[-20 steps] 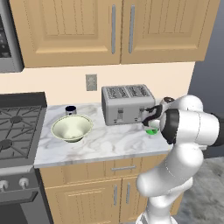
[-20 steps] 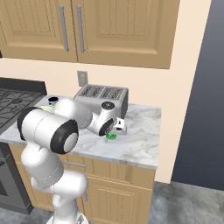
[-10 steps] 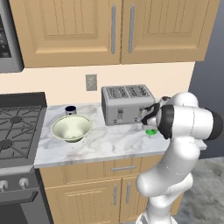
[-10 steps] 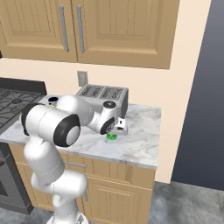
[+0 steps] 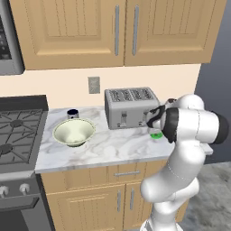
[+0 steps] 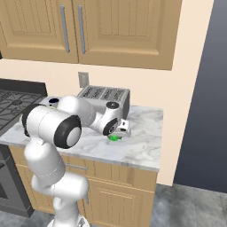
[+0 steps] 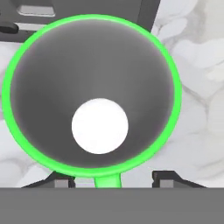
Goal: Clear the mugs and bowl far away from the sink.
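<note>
The desk [image 5: 108, 151] is a white marble slab with grey veins, set over light wood cabinets, with a stove at its left end. On it stand four things. The cream bowl [image 5: 74, 132] sits near the left end, and the navy mug [image 5: 73, 113] is just behind it, near the wall. The toaster [image 5: 131, 107] stands at the middle rear. The green mug [image 5: 156, 135] stands upright to the toaster's right, close by its front corner.
</note>
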Available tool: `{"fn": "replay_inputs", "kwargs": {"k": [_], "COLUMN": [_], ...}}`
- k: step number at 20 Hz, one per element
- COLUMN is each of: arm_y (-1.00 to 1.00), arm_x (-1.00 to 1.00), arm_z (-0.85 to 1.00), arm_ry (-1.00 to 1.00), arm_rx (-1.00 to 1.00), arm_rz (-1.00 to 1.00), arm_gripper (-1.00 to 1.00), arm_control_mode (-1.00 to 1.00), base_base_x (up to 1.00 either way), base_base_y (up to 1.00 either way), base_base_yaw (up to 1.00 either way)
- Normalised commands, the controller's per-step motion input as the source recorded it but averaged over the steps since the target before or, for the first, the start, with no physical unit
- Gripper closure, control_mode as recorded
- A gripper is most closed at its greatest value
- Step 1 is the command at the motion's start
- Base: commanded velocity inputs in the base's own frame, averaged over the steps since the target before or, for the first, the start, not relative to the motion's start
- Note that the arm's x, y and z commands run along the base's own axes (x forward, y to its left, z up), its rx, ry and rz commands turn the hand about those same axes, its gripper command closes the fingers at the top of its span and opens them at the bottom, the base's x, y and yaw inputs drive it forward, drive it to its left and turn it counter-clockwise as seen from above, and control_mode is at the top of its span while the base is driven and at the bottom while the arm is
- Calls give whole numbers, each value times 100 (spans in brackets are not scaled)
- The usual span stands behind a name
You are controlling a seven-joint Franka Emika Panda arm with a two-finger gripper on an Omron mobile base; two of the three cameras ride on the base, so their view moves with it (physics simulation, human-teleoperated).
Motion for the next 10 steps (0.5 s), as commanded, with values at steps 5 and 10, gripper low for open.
{"fn": "replay_inputs", "kwargs": {"k": [5, 10], "arm_y": [1, 5], "arm_x": [-21, -21], "arm_z": [9, 24], "arm_ry": [-4, -8], "arm_rx": [0, 0], "arm_rz": [0, 0], "arm_gripper": [-100, -100], "arm_control_mode": [-100, -100], "base_base_x": [0, 0], "base_base_y": [0, 0], "base_base_yaw": [0, 0]}}
